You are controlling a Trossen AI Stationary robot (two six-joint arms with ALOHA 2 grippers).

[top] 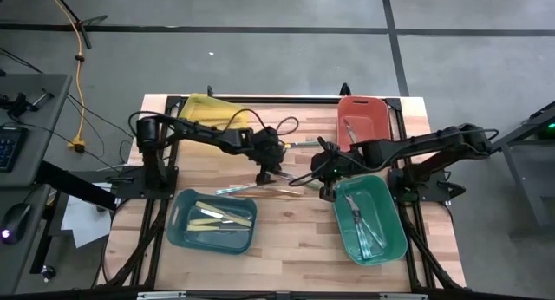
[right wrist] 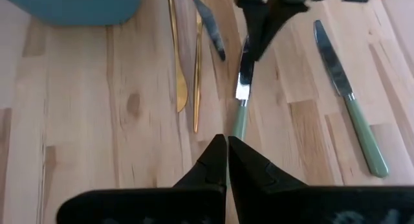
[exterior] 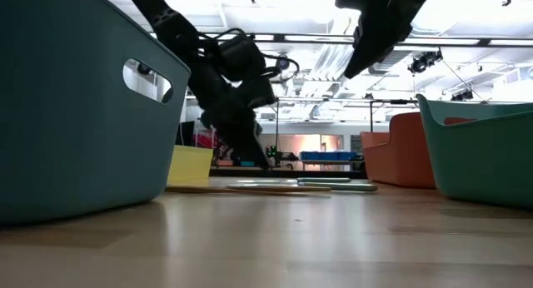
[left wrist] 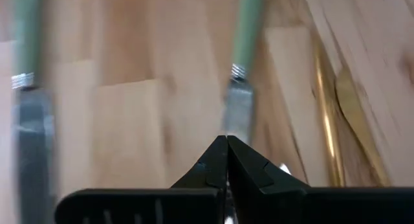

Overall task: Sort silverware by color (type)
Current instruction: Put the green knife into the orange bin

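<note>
While our left gripper (right wrist: pixel 259 46) pinches the steel blade of a green-handled knife (right wrist: pixel 240 101) on the wooden table (top: pixel 295 239), a second green-handled knife (right wrist: pixel 346 98) lies nearby. Our right gripper (right wrist: pixel 226 146) hovers above, fingers pressed together.

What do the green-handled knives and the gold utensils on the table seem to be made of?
Green-handled knives: shiny grey blades that look like polished steel; matte pale-green handles, probably plastic or resin. Gold utensils: thin and reflective, likely gold-finished metal, though coated plastic can't be ruled out.

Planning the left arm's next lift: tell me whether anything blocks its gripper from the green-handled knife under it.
Nothing visible does. The left gripper is shut on the blade of the green-handled knife. A second green-handled knife and the gold utensils lie apart on either side. The right gripper is shut nearby.
</note>
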